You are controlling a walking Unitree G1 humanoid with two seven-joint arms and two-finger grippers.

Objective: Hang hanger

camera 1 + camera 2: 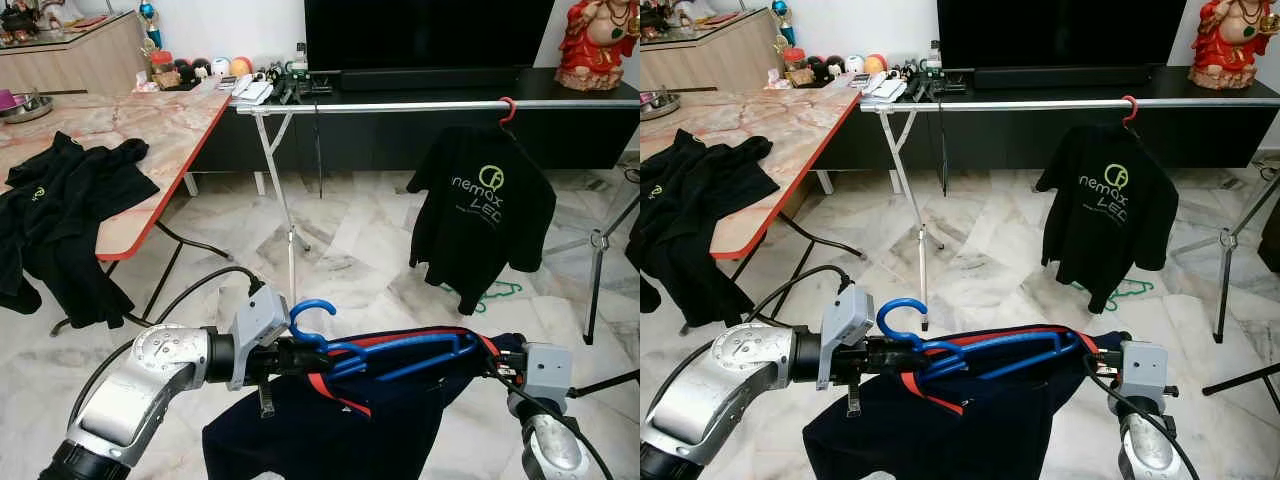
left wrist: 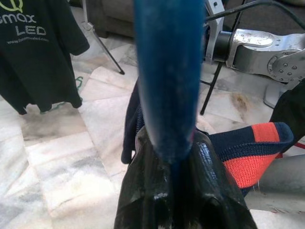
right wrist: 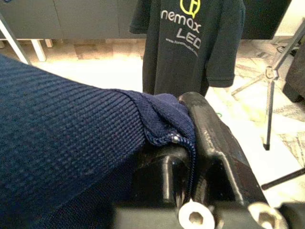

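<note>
A blue hanger (image 1: 385, 353) carries a navy shirt (image 1: 360, 420) with a red and navy collar, held low in front of me. My left gripper (image 1: 292, 355) is shut on the hanger just below its hook (image 1: 308, 315); the left wrist view has the black fingers (image 2: 157, 195) clamped around the blue bar (image 2: 167, 76). At the hanger's far end my right gripper (image 1: 497, 358) is shut on the shirt's edge at the zip, navy cloth (image 3: 157, 114) pinched between its fingers (image 3: 209, 138). The silver rail (image 1: 400, 106) runs across ahead, above the hanger.
A black printed shirt (image 1: 483, 205) hangs from a red hanger (image 1: 507, 110) on the rail's right part. The rail's stand legs (image 1: 283, 200) are ahead left. A marble table (image 1: 130, 130) with black clothes (image 1: 50, 215) is at left. Another tripod (image 1: 598, 245) stands right.
</note>
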